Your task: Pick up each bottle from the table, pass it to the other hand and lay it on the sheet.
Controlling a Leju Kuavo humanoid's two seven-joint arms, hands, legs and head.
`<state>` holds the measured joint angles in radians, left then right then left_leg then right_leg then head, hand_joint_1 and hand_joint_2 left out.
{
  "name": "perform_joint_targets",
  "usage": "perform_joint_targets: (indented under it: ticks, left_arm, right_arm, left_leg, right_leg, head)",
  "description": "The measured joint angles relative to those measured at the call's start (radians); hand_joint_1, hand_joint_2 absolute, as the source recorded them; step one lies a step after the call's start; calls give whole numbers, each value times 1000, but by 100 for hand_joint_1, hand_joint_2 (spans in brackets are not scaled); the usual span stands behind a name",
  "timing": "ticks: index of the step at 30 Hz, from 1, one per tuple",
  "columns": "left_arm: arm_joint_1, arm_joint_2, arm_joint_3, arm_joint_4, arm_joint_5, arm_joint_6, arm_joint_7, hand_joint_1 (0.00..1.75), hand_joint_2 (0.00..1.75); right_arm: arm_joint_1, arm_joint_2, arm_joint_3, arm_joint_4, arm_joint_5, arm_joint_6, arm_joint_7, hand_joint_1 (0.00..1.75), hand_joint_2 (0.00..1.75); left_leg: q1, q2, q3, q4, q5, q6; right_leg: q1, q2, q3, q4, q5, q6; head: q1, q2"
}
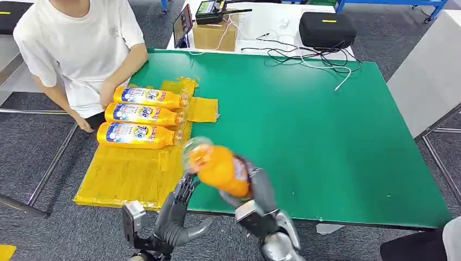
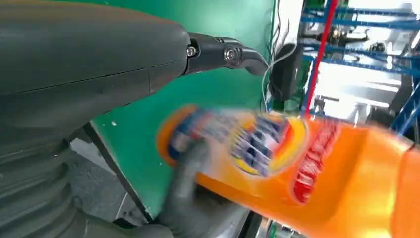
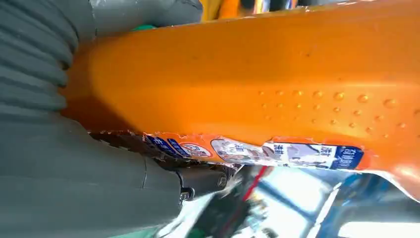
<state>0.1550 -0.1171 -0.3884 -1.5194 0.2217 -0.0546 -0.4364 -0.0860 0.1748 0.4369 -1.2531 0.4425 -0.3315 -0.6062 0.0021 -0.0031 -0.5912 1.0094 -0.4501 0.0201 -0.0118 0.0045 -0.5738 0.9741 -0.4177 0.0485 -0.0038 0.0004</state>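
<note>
The right hand (image 1: 255, 187) grips an orange bottle (image 1: 217, 167) around its body and holds it tilted above the near edge of the green table (image 1: 304, 125), while the left hand (image 1: 182, 204) reaches up just beside the bottle with its fingers apart and nothing in it; whether they touch it I cannot tell. Three more orange bottles (image 1: 142, 115) lie side by side on the yellow sheet (image 1: 125, 174) at the table's left end, where a person in a white shirt (image 1: 81, 49) sits, and a black case (image 1: 327, 30), a cardboard box (image 1: 215, 35) and loose cables (image 1: 304, 57) lie on a white table behind, over grey carpet. The held bottle is blurred in the head view, so its label cannot be read there.
</note>
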Motion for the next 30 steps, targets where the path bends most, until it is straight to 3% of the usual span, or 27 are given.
perform_joint_targets:
  ticks: [13,14,15,16,29,30]
  left_arm:
    - [-43,-5,0,16,71,10,5,0,175]
    - [-44,-5,3,16,71,12,1,73,175]
    - [-44,-5,4,16,71,13,-5,161,175]
    - [-44,-5,6,16,71,13,-11,175,175]
    - [-44,-5,31,16,117,-24,-21,175,175]
    - [-44,-5,35,16,122,-29,-23,175,175]
  right_arm:
    - [-75,37,167,219,-65,-29,-34,175,175]
    - [-79,39,172,232,-68,-27,-35,175,175]
    - [-84,42,178,243,-72,-24,-38,175,175]
    - [-91,43,184,255,-74,-22,-39,175,175]
    - [-139,44,224,299,-89,1,-40,175,175]
    - [-141,43,226,299,-89,6,-40,154,175]
  left_leg:
    - [0,0,0,0,0,0]
    - [0,0,0,0,0,0]
    - [0,0,0,0,0,0]
    - [0,0,0,0,0,0]
    - [0,0,0,0,0,0]
    - [0,0,0,0,0,0]
  right_leg:
    - [0,0,0,0,0,0]
    - [0,0,0,0,0,0]
    - [0,0,0,0,0,0]
    - [0,0,0,0,0,0]
    - [0,0,-1,0,0,0]
    - [0,0,-1,0,0,0]
  head:
    - [0,0]
    - [0,0]
    - [0,0]
    - [0,0]
    - [0,0]
    - [0,0]
